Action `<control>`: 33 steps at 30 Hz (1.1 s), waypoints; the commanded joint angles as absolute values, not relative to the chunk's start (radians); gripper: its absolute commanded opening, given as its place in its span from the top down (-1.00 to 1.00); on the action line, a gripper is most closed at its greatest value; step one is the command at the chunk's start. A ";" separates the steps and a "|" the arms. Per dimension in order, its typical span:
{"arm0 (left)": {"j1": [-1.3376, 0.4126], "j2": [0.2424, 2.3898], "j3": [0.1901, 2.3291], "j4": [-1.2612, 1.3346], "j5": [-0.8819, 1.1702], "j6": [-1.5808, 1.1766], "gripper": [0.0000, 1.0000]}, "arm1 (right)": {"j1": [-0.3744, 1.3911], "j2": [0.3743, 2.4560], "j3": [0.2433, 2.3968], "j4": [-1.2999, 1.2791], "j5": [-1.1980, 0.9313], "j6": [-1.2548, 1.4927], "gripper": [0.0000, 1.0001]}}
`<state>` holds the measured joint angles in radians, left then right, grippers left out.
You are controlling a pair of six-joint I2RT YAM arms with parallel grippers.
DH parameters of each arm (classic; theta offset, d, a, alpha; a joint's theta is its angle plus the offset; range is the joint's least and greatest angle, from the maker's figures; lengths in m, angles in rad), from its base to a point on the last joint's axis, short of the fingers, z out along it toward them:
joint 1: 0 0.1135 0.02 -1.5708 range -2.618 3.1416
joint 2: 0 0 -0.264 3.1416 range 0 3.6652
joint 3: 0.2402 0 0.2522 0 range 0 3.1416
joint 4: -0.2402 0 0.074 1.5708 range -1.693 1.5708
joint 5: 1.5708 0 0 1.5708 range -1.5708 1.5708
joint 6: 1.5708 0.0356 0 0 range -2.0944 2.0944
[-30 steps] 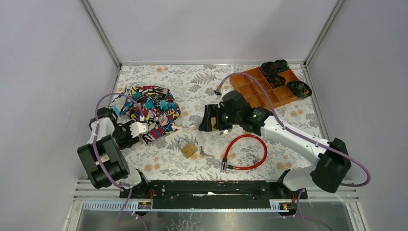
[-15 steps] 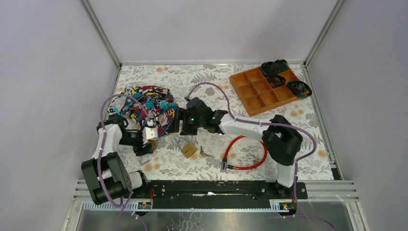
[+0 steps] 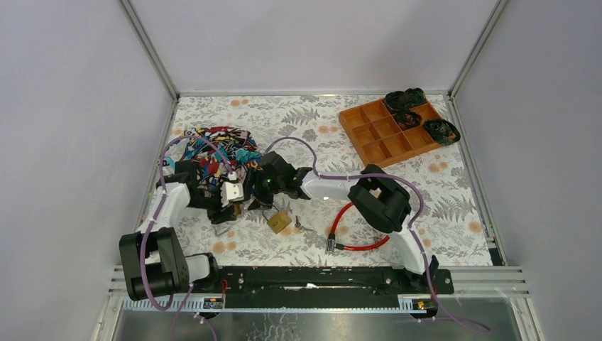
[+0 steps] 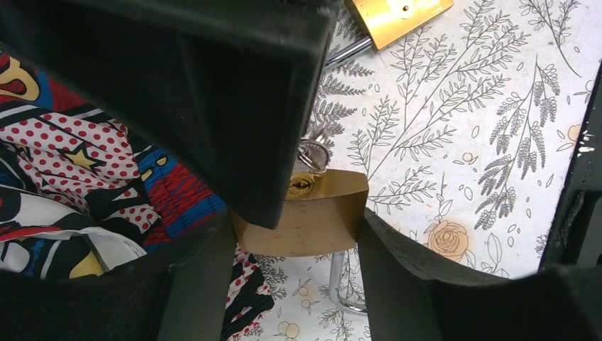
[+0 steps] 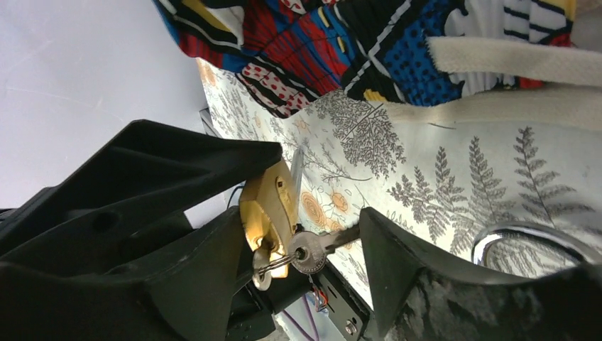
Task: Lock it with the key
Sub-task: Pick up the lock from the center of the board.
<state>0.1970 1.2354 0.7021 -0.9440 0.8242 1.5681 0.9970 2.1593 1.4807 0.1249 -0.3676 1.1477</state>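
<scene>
we see the left gripper [image 4: 294,231] clamped on a brass padlock [image 4: 305,220], its two fingers [image 4: 195,284] pressed against the sides of the lock body. the lock is held just off the table [image 3: 440,192], at the near right edge of the patterned cloth [image 3: 213,153]. its keyhole end faces the right arm, and its silver shackle points away from that arm. we cannot tell whether the shackle is pushed home.

the right gripper [image 5: 302,224] sits right against the held lock from the right, with its jaws spread apart. a small bunch of keys [image 5: 302,256] hangs at the keyhole end of the lock, in the gap between those jaws. one key looks seated in the lock and another dangles beside it on the ring. we cannot make out whether either finger touches a key. from above, the two grippers meet in one dark cluster left of centre, and the lock is hidden there.

a second padlock [image 3: 279,222] lies flat on the table just near of the grippers, with a loose key [image 3: 304,227] just to its right. a red cable lock [image 3: 362,224] lies in a loop further right. an orange tray [image 3: 387,135] sits in the far right corner, with dark items in its far right compartments.
</scene>
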 commanded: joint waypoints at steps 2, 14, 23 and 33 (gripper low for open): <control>0.189 1.243 0.700 -0.886 0.862 1.548 1.00 | 1.014 2.209 1.564 0.162 -0.429 1.217 -0.22; 0.181 1.265 0.721 -0.846 0.842 1.509 1.00 | 1.026 2.282 1.657 0.127 -0.516 1.252 0.24; 0.182 1.256 0.737 -0.838 0.837 1.463 0.56 | 1.010 2.267 1.662 0.118 -0.511 1.231 1.00; 0.213 1.313 0.905 -1.210 0.838 1.698 -0.98 | 0.911 2.092 1.465 0.193 -0.480 1.176 1.00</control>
<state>0.1940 1.3022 0.8383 -1.0401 0.8162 1.5841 0.9581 2.2574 1.5131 0.1196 -0.4828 1.1992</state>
